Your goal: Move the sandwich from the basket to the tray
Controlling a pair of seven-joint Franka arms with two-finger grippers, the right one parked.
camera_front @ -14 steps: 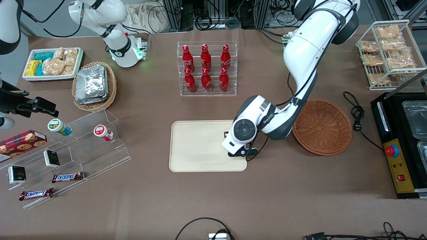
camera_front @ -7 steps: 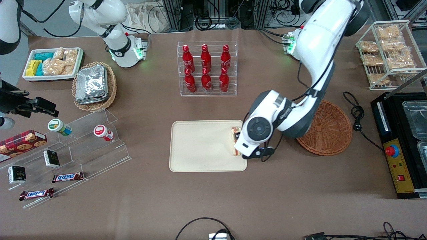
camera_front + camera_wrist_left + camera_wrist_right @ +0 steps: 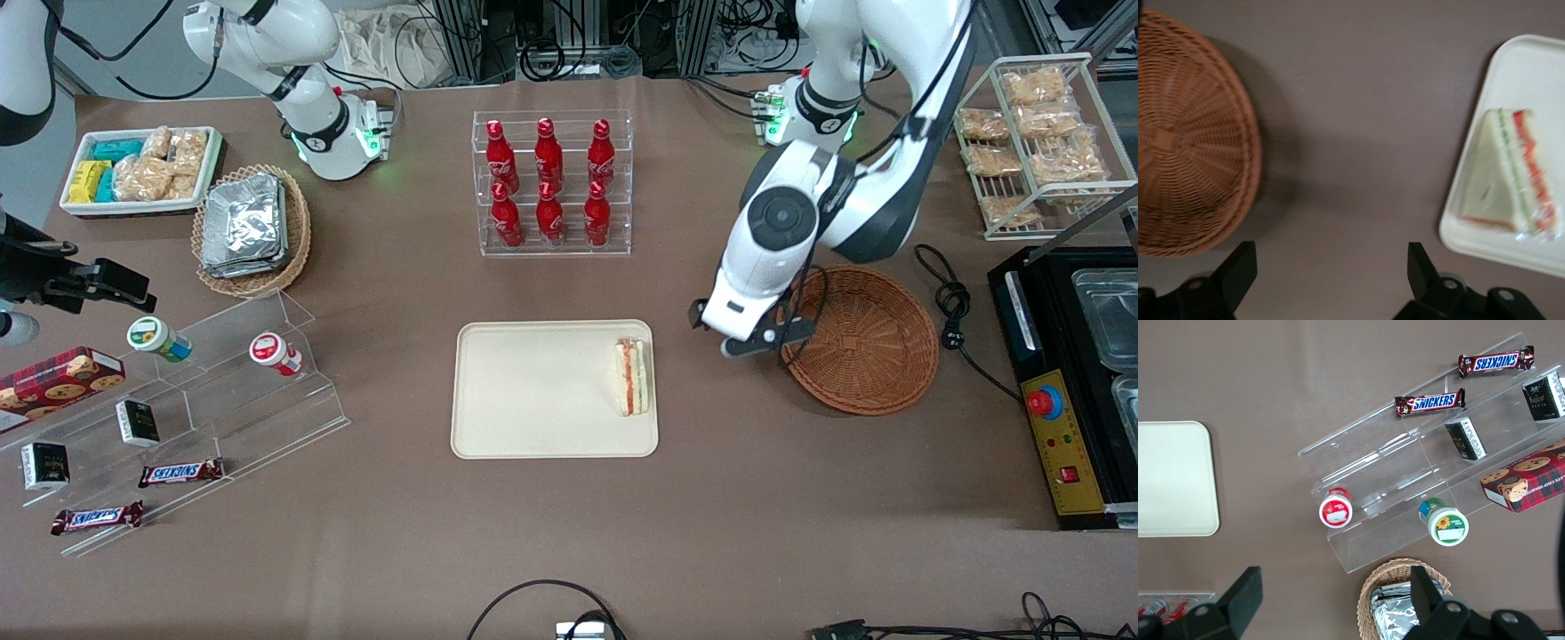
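The sandwich (image 3: 632, 376), a white wedge with red and green layers, lies on the cream tray (image 3: 533, 391) beside the rim nearest the working arm. In the left wrist view the sandwich (image 3: 1508, 173) sits along one edge of the tray (image 3: 1531, 73). The gripper (image 3: 749, 340) hangs open and empty over bare table between the tray and the reddish-brown basket (image 3: 861, 340). The wrist view shows the gripper (image 3: 1330, 270) with its black fingers (image 3: 1239, 267) spread wide above brown tabletop, and the basket (image 3: 1185, 180) holds nothing.
A clear rack of red bottles (image 3: 551, 182) stands farther from the camera than the tray. A black machine (image 3: 1067, 382) and a black cable (image 3: 947, 302) lie beside the basket. A tan basket of foil packs (image 3: 252, 229) and an acrylic shelf (image 3: 222, 382) sit toward the parked arm's end.
The gripper let go of the sandwich on the tray, rose and swung away toward the basket. The sandwich, hidden under the hand a second ago, now lies in plain sight.
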